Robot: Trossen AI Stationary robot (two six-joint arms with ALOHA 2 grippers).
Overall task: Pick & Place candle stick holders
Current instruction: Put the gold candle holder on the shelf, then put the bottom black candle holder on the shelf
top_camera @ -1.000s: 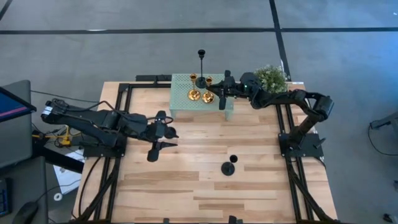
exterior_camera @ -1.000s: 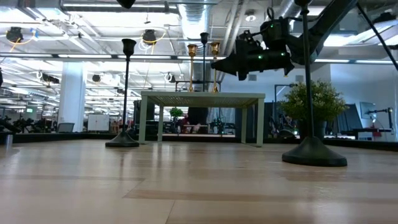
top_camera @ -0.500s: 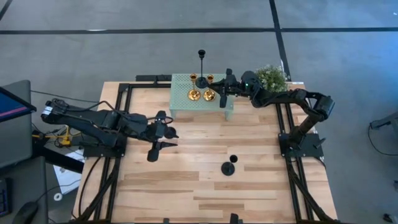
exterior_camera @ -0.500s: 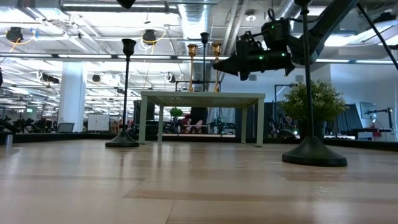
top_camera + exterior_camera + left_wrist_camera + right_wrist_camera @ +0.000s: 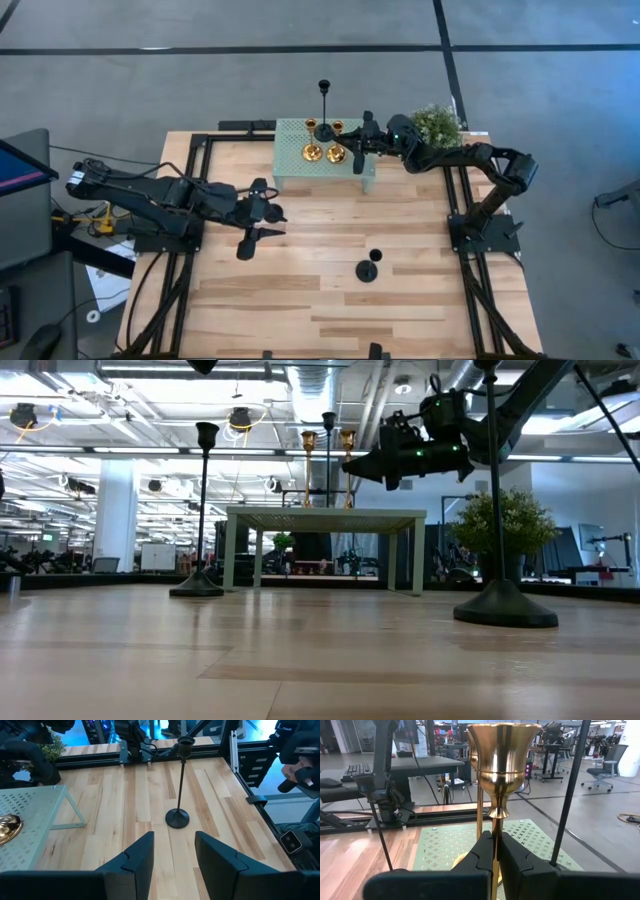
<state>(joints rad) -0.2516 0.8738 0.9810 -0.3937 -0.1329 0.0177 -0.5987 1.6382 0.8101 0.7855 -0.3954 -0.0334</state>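
Two gold candle stick holders (image 5: 312, 152) (image 5: 336, 152) and one tall black holder (image 5: 323, 110) stand on the small green table (image 5: 300, 170). My right gripper (image 5: 348, 150) is over that table, shut on the right-hand gold holder (image 5: 502, 750). A second black holder (image 5: 368, 268) stands on its round base on the wooden table; the left wrist view (image 5: 178, 815) shows it too. A third black holder (image 5: 255, 243) stands close beside my left gripper (image 5: 270, 212), which is open and empty (image 5: 173, 855). My right gripper pinches the gold holder's thin stem (image 5: 495, 837), below the knob under its cup, between its two fingers. The fingers come level from the table's right side and lie across the stem (image 5: 347, 463). The holder stands upright. Whether its base rests on the green table I cannot tell.
A green bushy plant (image 5: 437, 125) stands at the table's far right, just behind my right arm. The wooden table between the two floor-standing black holders is bare. Black frame rails (image 5: 455, 200) run along the table's sides.
My right gripper has barely moved at the gold holder's stem. The holder stays upright.
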